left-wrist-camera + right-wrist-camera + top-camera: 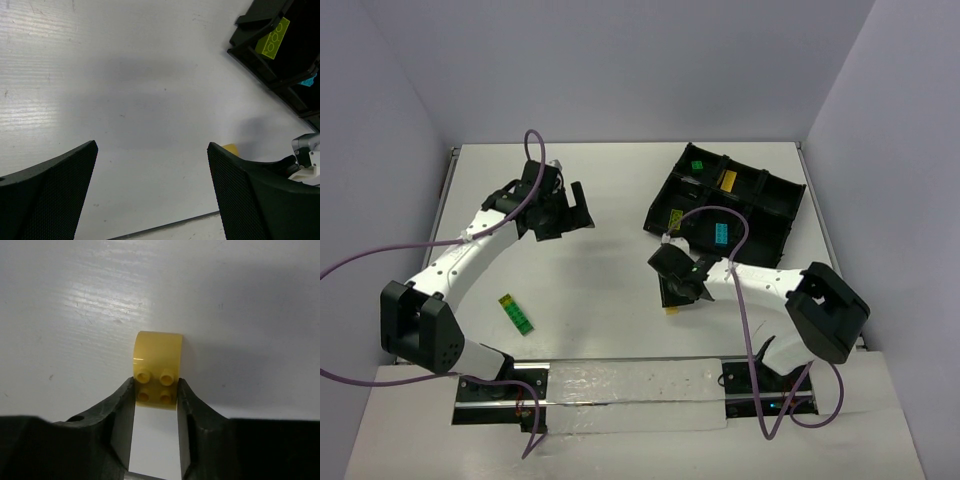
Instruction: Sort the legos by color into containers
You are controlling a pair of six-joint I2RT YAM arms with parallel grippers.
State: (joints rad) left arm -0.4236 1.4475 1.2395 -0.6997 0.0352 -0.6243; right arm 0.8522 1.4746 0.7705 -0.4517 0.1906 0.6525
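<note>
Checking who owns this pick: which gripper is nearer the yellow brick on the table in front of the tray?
Right. The right gripper has its fingers pressed against both sides of the yellow brick. The left gripper hangs open across the table, well to the brick's left.

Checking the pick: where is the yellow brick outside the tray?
Right wrist view: the yellow brick sits on the table, its near end between the right gripper's jaws.
</note>
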